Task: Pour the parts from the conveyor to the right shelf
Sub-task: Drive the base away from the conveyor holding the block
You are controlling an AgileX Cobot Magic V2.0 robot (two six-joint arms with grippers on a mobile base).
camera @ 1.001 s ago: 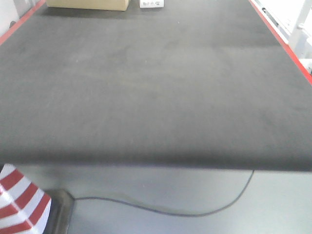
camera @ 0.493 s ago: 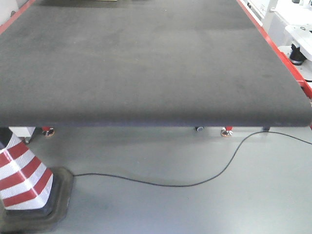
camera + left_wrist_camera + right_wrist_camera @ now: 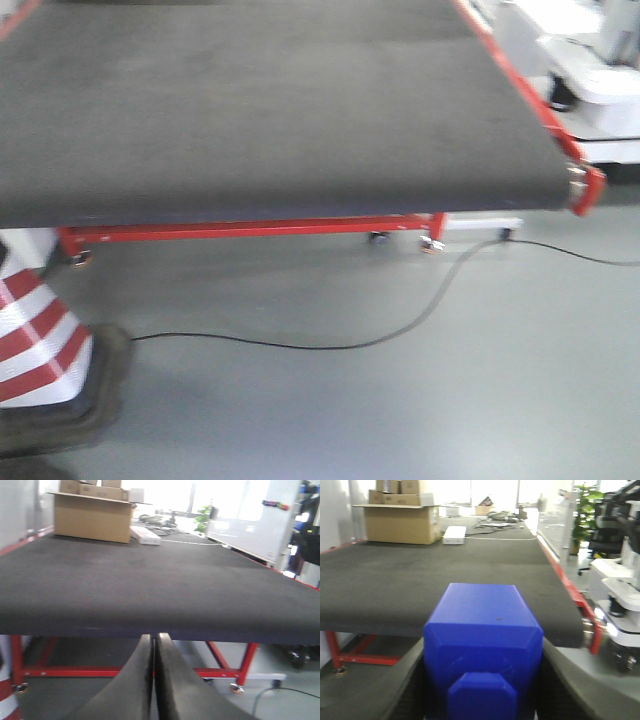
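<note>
Conveyor (image 3: 260, 110), grey floor (image 3: 400, 420), black cable (image 3: 300, 347), gripped part (image 3: 482, 635)

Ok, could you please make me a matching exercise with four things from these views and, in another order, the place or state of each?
Things:
1. blue part
2. left gripper
3. cardboard box
4. black cable

Places or states:
A. lying on the floor
B. shut, holding nothing
C. standing at the far end of the conveyor
D. held in the right gripper

Pairs: 1-D, 2-B, 3-C, 4-A
</note>
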